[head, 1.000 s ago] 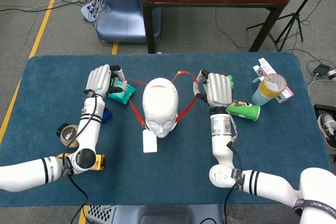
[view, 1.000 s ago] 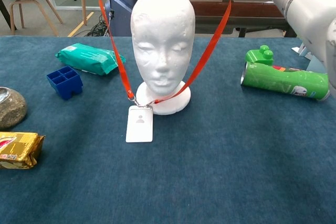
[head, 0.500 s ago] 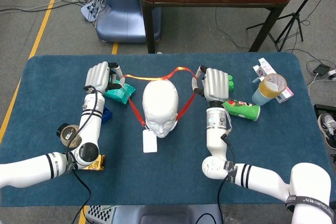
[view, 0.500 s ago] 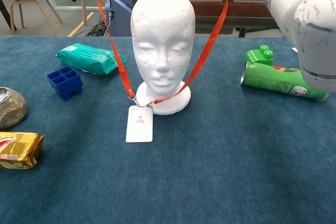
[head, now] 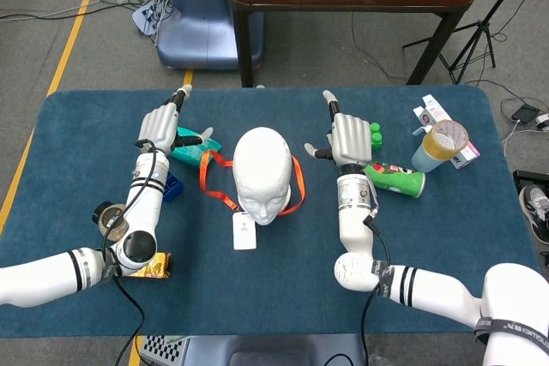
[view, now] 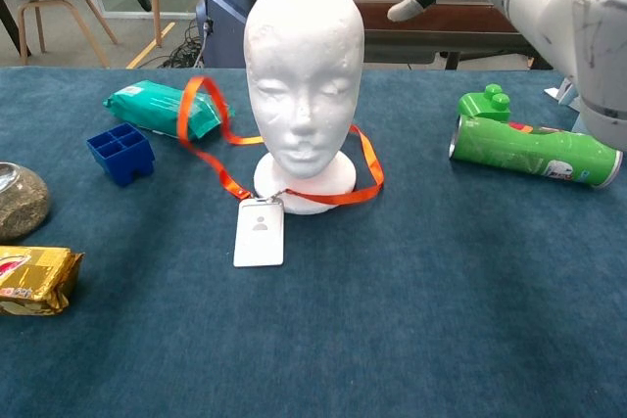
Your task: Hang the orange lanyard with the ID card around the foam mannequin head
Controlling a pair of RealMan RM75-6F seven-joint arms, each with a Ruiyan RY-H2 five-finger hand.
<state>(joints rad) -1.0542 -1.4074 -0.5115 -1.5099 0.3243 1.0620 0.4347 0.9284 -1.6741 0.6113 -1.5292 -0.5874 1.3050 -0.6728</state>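
1. The orange lanyard [view: 211, 168] now lies slack around the base of the foam mannequin head [view: 304, 75]: one side loops out over the blue cloth toward the teal packet [view: 162, 110], the other curves round the right of the neck, and the white ID card [view: 259, 232] lies flat on the cloth just in front of the base.
2. Our left hand [head: 161, 129] hovers beside the head with its fingers spread and nothing in them.
3. Our right hand [head: 347, 135] is likewise spread and empty, near the green can [head: 396, 180].
4. We judge the strap to be soft, light ribbon that drapes and folds wherever it falls, so it needs pinching rather than cupping.
5. The foam head looks very light and could tip or slide if the strap tugs it.
6. If we tidy the loop, the free bulge near the packet seems the best place to pinch, well clear of the neck.
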